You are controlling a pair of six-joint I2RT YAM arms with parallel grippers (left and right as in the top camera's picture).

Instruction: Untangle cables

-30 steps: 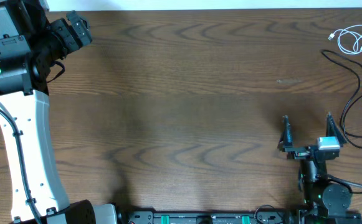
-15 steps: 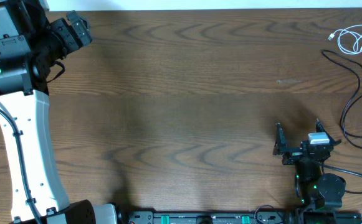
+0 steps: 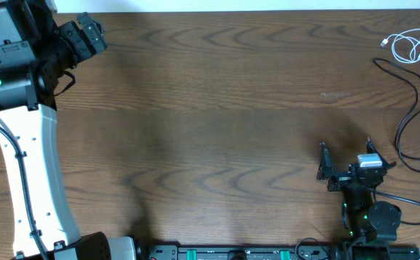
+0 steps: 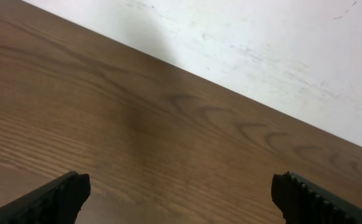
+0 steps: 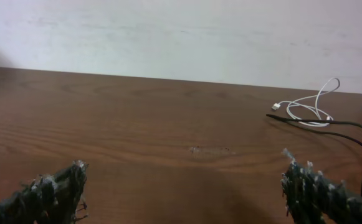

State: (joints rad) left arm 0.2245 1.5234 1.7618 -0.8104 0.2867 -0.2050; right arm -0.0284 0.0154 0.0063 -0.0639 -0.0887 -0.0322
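A short white cable [image 3: 410, 45] lies coiled at the table's far right corner; it also shows in the right wrist view [image 5: 310, 107]. Long black cables [image 3: 412, 108] run from beside it down the right edge, one black plug end showing in the right wrist view [image 5: 280, 117]. My right gripper [image 3: 345, 158] is open and empty near the front right, left of the black cables; its fingers [image 5: 184, 190] frame bare wood. My left gripper [image 4: 181, 196] is open and empty at the far left corner, over bare table near the back edge.
The left arm's white body [image 3: 29, 159] lies along the table's left side. A thicker black cord [image 3: 412, 206] runs from the right arm base. A white wall [image 5: 181, 31] stands behind the table's back edge.
The right gripper sank a little and turned slightly between one second and half a second ago. Since then nothing has moved. The cables lie as before.
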